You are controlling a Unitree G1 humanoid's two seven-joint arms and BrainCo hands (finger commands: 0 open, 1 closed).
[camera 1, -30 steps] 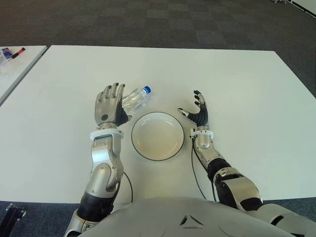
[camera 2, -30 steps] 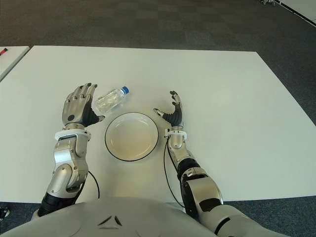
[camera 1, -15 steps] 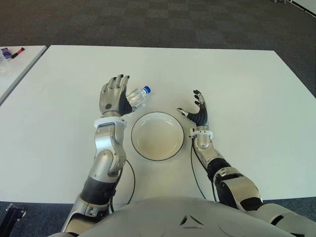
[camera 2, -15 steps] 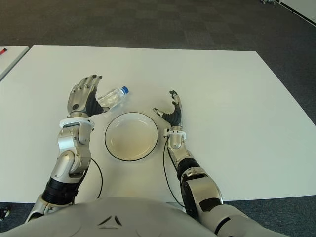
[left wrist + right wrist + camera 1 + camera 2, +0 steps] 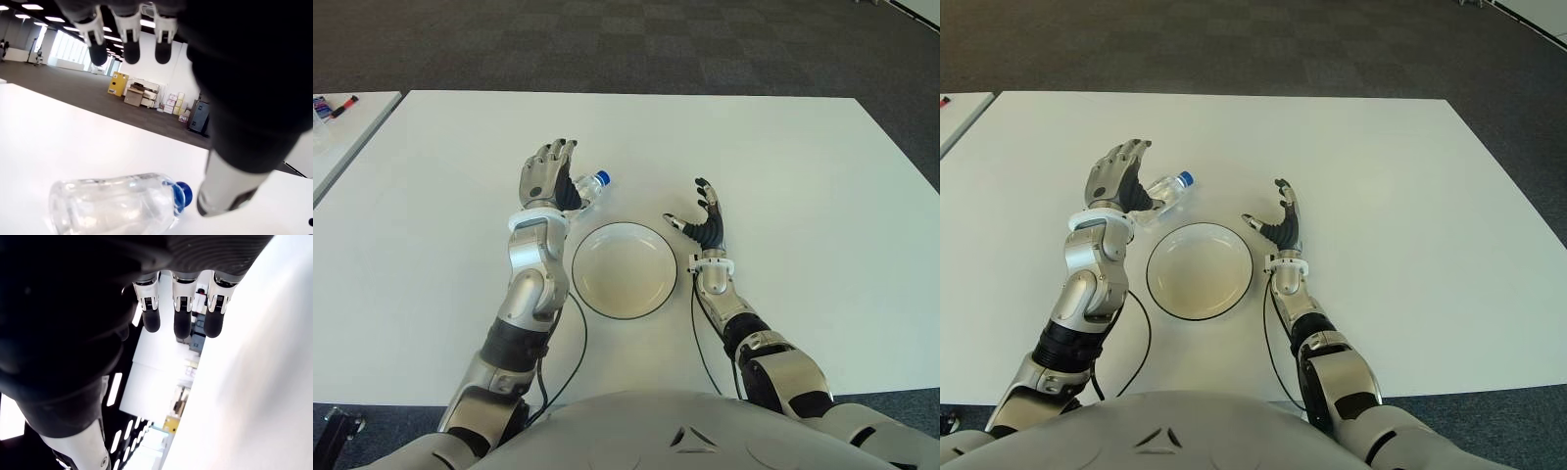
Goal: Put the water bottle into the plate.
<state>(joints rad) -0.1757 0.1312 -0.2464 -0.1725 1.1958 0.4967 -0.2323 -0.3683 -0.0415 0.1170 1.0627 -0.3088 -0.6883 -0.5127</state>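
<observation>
At the far left edge of your head views you have a second table (image 5: 342, 137) with a few markers (image 5: 335, 105) on it, well apart from the work. On the main white table (image 5: 803, 176), your left hand (image 5: 546, 176) is raised over the water bottle (image 5: 1167, 190), fingers spread and holding nothing. From the head views the hand hides only the lower end of the bottle, and much of the clear body, the neck and the blue cap (image 5: 603, 178) show to its right. The left wrist view shows the bottle (image 5: 117, 204) lying on its side on the table below the open fingers (image 5: 132, 36), with a gap between them. Just this side of the bottle and to its right sits the plate (image 5: 597, 299), empty, near the bottle but not touching it. Right of the plate, close beside its rim, your right hand (image 5: 707, 220) stands idle with fingers open and nothing in it. A black cable (image 5: 698, 333) runs along the table beside the right forearm
</observation>
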